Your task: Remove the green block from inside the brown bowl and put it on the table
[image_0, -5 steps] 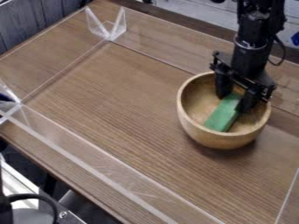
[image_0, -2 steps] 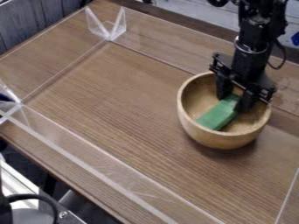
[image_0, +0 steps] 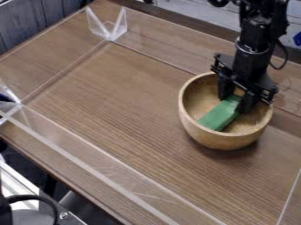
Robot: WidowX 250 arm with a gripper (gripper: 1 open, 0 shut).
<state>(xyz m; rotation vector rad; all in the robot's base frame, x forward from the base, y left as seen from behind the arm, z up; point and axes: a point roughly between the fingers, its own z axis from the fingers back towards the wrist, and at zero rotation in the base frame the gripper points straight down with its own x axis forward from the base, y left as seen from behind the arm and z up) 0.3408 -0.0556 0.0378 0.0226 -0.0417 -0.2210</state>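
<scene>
Gripper (image_0: 241,97) clamped on the green block's (image_0: 221,114) upper end, inside the brown bowl (image_0: 202,129). Bowl rim rings the fingers closely; table (image_0: 106,97) to its left lies bare up to the acrylic walls (image_0: 70,141).

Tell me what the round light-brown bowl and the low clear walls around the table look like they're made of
Round light-brown bowl: probably wood, smooth satin finish; faint grain shows on its thick rim.
Low clear walls: likely acrylic or similar plastic; see-through, with bright glossy edges.

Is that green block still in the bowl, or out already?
In: the green block lies inside the brown bowl, under the claw.
</scene>
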